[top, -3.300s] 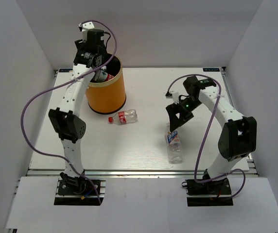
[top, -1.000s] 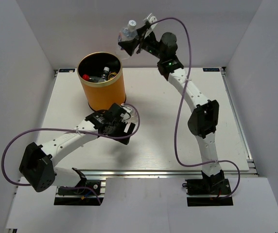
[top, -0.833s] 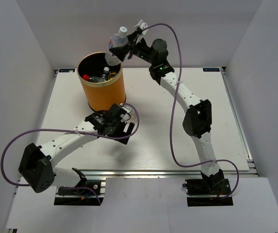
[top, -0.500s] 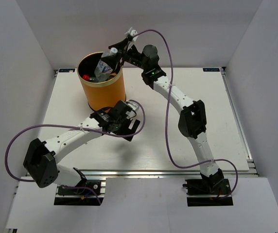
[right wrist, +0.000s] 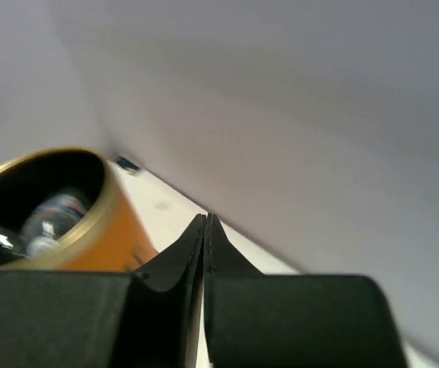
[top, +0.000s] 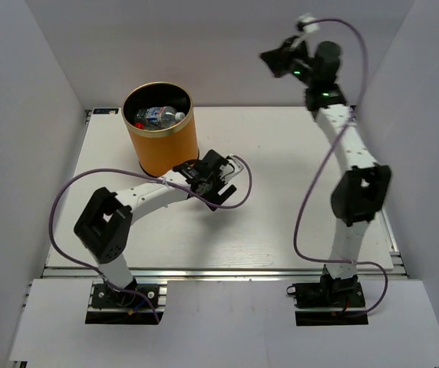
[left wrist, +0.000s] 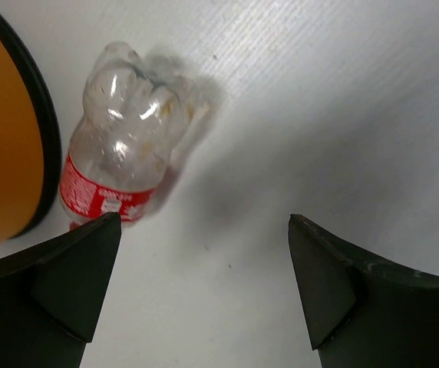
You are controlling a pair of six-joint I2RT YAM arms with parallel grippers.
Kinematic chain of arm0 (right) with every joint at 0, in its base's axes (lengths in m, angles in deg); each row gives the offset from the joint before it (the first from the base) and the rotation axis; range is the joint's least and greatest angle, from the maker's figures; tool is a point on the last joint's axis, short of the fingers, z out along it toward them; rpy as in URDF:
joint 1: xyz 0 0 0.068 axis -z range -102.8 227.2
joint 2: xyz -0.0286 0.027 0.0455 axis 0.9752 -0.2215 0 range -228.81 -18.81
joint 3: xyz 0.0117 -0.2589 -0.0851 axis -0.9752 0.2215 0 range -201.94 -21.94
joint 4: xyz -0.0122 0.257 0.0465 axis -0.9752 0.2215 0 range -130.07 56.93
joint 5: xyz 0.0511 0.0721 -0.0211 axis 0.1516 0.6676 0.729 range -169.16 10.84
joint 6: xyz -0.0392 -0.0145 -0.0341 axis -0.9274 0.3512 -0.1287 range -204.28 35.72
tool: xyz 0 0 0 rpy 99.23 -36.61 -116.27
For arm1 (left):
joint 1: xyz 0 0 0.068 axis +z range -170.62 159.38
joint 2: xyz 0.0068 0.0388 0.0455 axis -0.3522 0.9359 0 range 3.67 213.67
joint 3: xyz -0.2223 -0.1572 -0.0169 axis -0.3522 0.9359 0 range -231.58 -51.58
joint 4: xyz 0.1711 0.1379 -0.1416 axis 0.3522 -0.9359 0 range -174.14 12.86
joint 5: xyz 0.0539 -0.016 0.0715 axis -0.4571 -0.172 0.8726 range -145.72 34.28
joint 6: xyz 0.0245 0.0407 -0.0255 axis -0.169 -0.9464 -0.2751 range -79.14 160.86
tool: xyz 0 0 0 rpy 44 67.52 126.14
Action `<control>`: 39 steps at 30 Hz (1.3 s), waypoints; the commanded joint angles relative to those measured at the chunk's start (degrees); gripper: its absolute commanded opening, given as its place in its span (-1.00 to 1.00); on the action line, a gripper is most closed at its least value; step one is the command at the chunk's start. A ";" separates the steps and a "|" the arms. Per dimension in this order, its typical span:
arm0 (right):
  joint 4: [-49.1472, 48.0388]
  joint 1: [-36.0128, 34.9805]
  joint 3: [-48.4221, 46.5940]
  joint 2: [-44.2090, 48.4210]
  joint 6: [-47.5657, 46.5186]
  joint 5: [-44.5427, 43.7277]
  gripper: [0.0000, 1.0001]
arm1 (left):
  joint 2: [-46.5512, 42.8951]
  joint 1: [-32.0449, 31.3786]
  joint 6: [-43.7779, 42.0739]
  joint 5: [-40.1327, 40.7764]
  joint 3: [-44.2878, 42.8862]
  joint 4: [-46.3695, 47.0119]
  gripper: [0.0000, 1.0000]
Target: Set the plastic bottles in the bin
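1. Top view: the left claw [top: 221, 186] sits low over the table [top: 296, 215], just beside the foot of the bin [top: 166, 153]. The right claw [top: 272, 58] is way up at the far side, well apart from everything. Several bottles [top: 154, 115] lie inside the bin. The arm hides whatever is under the left claw here.

2. Left wrist view: the left claw's jaws are spread wide with nothing between them. A red-labelled bottle [left wrist: 123, 165] lies on its side on the table, just beside the bin's orange wall. It sits ahead of the opening and off toward the left finger [left wrist: 74, 284]. We reckon the wide spread is there to straddle the bottle's body, and the claw needs to slide left before closing (that wall leaves little room for a finger).

3. Right wrist view: the right claw's fingers [right wrist: 181, 257] are pressed together and hold nothing. It looks down on the bin's gold rim from height, with a clear bottle and a red cap showing inside. Our guess is that it's swinging away from the bin after letting a bottle go inside. The red-labelled bottle is the only one we can spot outside the bin.
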 commanded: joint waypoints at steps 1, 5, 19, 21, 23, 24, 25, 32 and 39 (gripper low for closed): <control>5.17 6.93 9.68 9.74 -1.06 2.66 -0.85 | 1.72 0.98 -5.89 2.30 -3.26 4.82 0.99; 9.22 10.19 27.26 19.04 -9.66 8.74 -0.65 | 5.43 1.60 -8.08 6.88 -5.46 7.45 0.99; 13.07 11.60 59.98 37.27 -15.48 15.25 0.43 | 10.52 4.85 -10.99 7.49 0.34 13.61 0.99; 13.97 11.77 60.33 37.54 -15.31 14.90 0.45 | 10.52 4.85 -10.99 7.49 1.48 13.61 0.99; 13.88 11.51 61.03 37.80 -14.78 15.25 0.45 | 10.52 4.85 -10.99 7.49 2.19 13.00 0.99; 13.62 11.51 61.38 38.06 -14.08 15.34 0.45 | 10.52 5.38 -10.99 6.62 2.19 13.00 0.99; 13.36 11.42 62.08 38.33 -13.82 15.26 0.45 | 10.52 5.38 -10.99 6.09 2.71 13.00 0.99; 13.44 11.60 63.93 39.91 -15.12 17.62 -0.31 | 5.71 3.81 -8.09 2.68 -2.55 10.45 -0.05; 14.15 11.42 67.80 42.90 -17.33 18.16 -0.61 | -8.62 3.80 -2.56 -4.28 -18.10 13.33 -0.12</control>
